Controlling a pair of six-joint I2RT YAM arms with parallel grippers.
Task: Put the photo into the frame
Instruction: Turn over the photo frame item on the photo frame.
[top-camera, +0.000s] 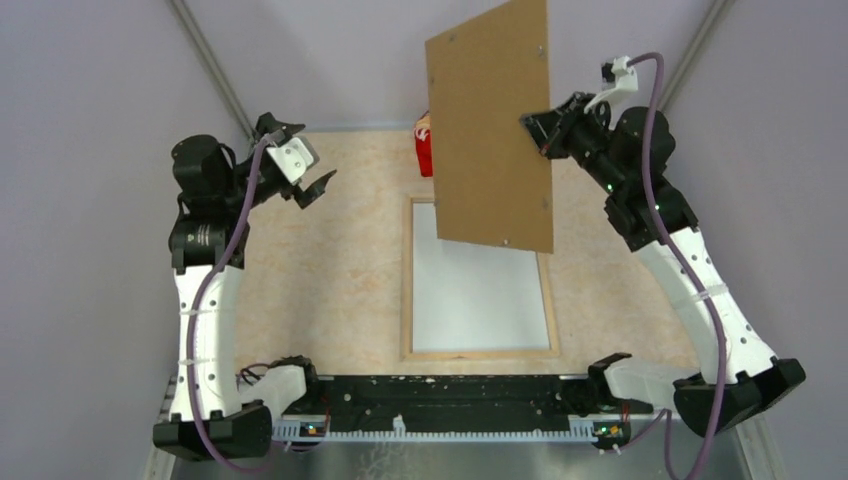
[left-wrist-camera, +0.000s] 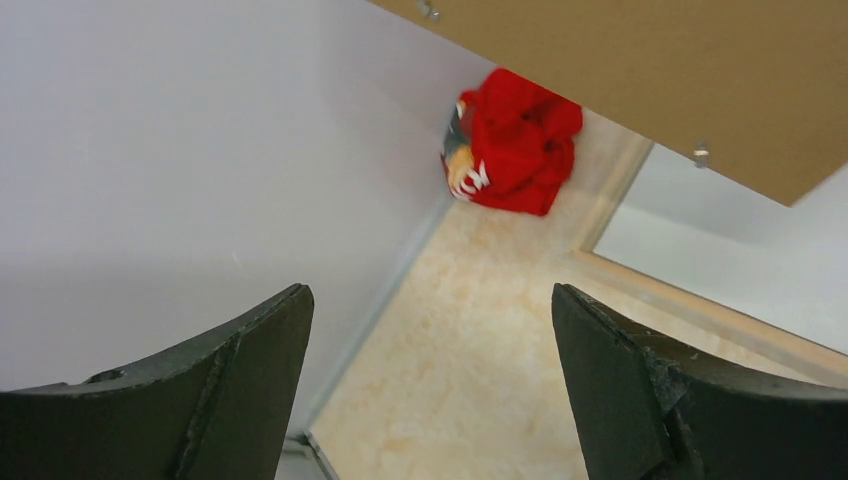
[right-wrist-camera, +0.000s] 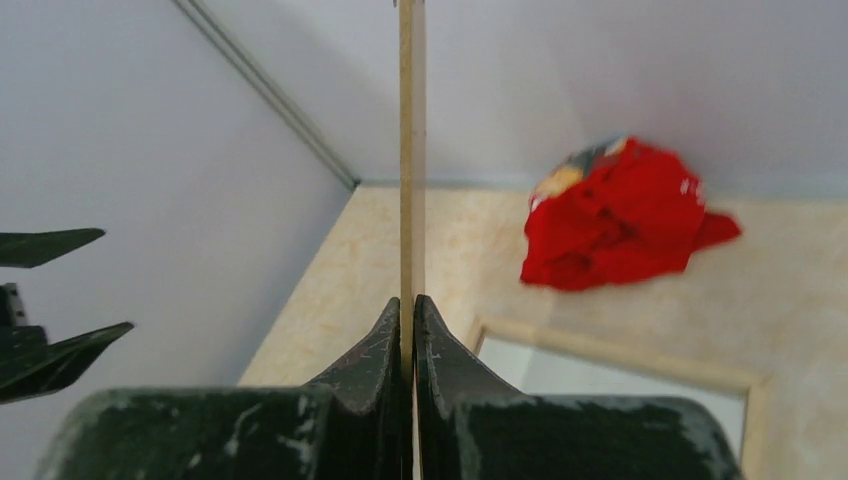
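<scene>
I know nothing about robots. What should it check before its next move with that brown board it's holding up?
1. The right gripper is shut on the board edge: ok.
2. The left gripper is open and empty: ok.
3. The board is held above the frame: ok.
4. The photo lies in the frame: cannot tell; only a white surface shows.
5. The red bag lies apart from the frame: ok.

1x frame (top-camera: 480, 352). 1x brown backing board (top-camera: 490, 130) above frame. 1x crumpled red packet (top-camera: 425, 150) by frame's far edge. 2x grippers: left gripper (top-camera: 318, 187), right gripper (top-camera: 540, 135).
</scene>
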